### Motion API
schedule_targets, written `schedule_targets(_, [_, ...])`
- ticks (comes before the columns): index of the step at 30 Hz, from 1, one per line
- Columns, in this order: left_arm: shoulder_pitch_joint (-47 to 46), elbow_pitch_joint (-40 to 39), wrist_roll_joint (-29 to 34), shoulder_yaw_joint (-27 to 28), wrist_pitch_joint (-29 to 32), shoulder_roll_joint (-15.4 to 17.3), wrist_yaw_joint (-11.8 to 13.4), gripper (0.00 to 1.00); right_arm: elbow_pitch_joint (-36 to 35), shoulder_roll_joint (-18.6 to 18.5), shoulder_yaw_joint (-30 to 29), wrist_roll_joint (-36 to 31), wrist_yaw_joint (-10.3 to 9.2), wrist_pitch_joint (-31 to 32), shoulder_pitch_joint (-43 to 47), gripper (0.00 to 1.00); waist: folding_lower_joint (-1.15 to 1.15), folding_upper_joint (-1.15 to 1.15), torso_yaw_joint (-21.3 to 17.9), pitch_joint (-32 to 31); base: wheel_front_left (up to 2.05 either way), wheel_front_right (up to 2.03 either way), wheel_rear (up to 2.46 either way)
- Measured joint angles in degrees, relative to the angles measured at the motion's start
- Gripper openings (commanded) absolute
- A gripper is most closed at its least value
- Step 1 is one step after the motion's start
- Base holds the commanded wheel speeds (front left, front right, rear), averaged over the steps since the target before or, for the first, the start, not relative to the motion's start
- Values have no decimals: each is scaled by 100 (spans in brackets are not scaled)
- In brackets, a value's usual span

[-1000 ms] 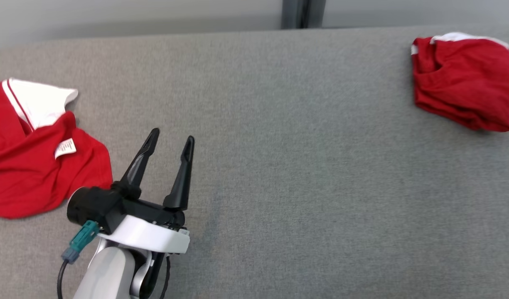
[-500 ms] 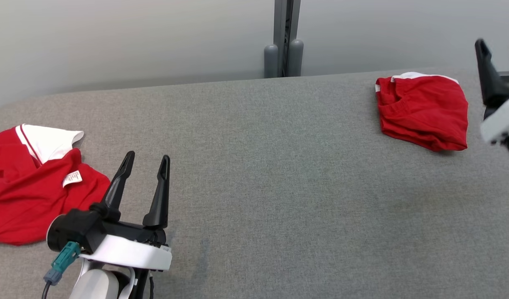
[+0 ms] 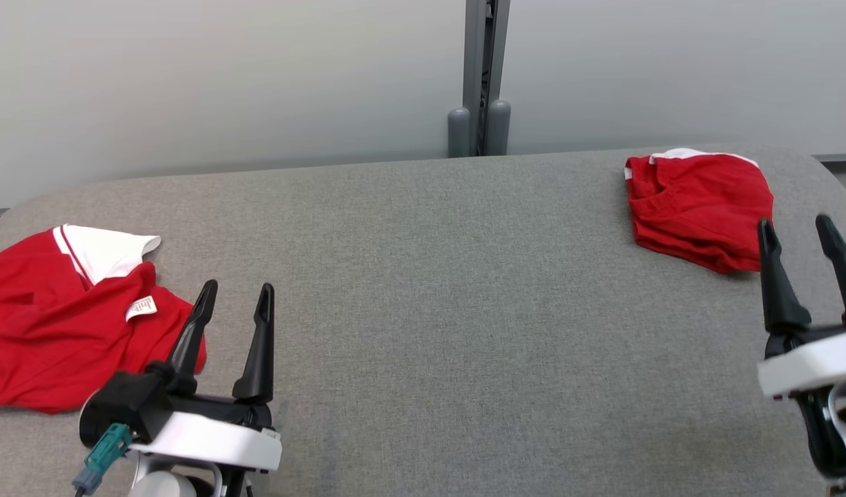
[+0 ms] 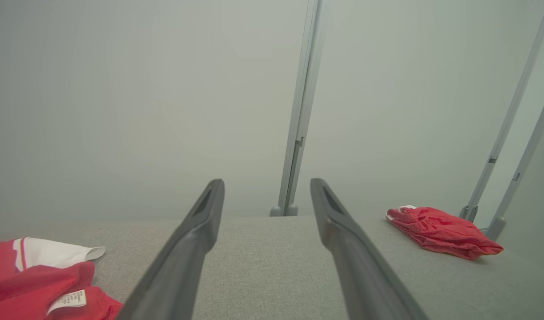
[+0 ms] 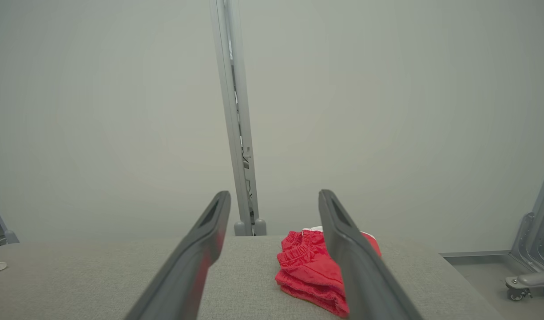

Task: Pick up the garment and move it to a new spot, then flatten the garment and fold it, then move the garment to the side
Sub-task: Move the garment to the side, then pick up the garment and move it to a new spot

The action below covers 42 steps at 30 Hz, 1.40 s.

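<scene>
White tag on left red garment: print, perhaps text, unreadable.

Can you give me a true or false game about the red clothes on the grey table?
1. A crumpled red and white garment lies at the left of the grey table. True.
2. The left end effector is holding that garment. False: it is open, with nothing between its fingers.
3. A smaller red garment sits at the table's far right. True.
4. The right end effector is shut. False: its fingers stand apart, open and empty.
5. The two garments touch each other. False: a wide stretch of bare table lies between them.
</scene>
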Motion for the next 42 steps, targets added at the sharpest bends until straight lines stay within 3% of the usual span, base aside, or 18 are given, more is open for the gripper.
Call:
schedule_targets(14, [282,171,-25,444,-66,-258,-68,100,-183,612,66,-309,0,-840,1212,100,0,0,88,-191,0,0,0])
schedule_targets(42, [428,584,531,692,-65,-511,-323,100,-526,820,213,-382,0,-895,1299,100,0,0,9,-134,0,0,0])
